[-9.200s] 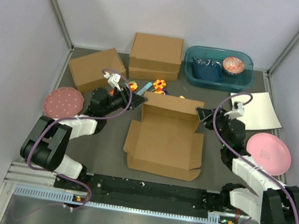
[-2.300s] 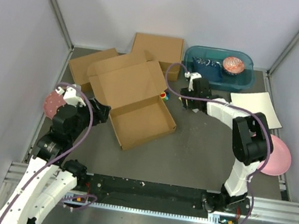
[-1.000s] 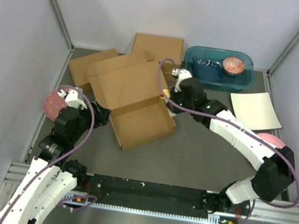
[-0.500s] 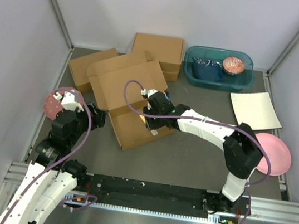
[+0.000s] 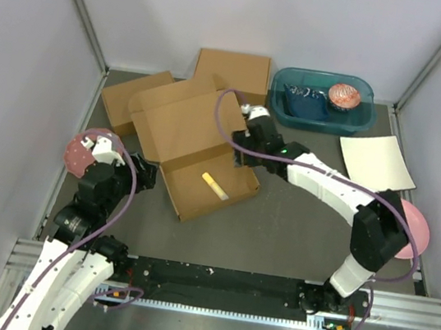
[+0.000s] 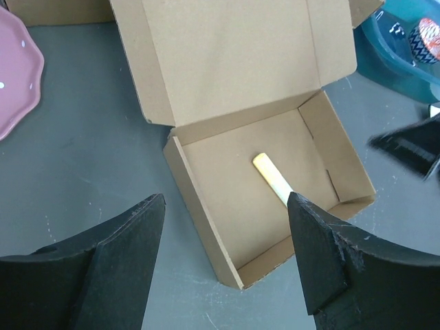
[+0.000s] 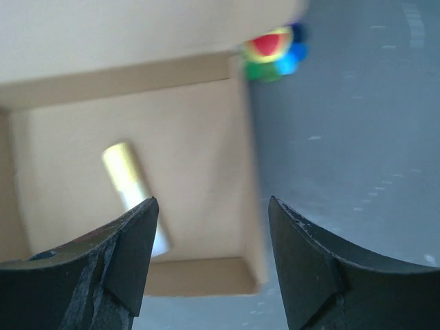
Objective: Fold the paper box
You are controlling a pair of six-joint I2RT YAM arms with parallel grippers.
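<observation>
Left tool [image 6: 225, 201] near the desk's [image 5: 293, 234] left edge, fingers wide apart and empty, pointing at the paper box [image 5: 189, 192]. The paper box stands left of the desk's centre, set at an angle: tray formed, lid open and laid back toward the far-left corner. A pale yellow stick [image 5: 216, 186] lies on the tray floor. Right tool [image 7: 212, 204] hangs over the tray's far right corner, fingers apart, gripping nothing. A multicoloured toy [image 7: 275, 51] sits on the desk just outside that corner. Behind, two closed brown boxes [image 5: 233, 69] and a teal tub [image 5: 283, 108] line the far edge.
</observation>
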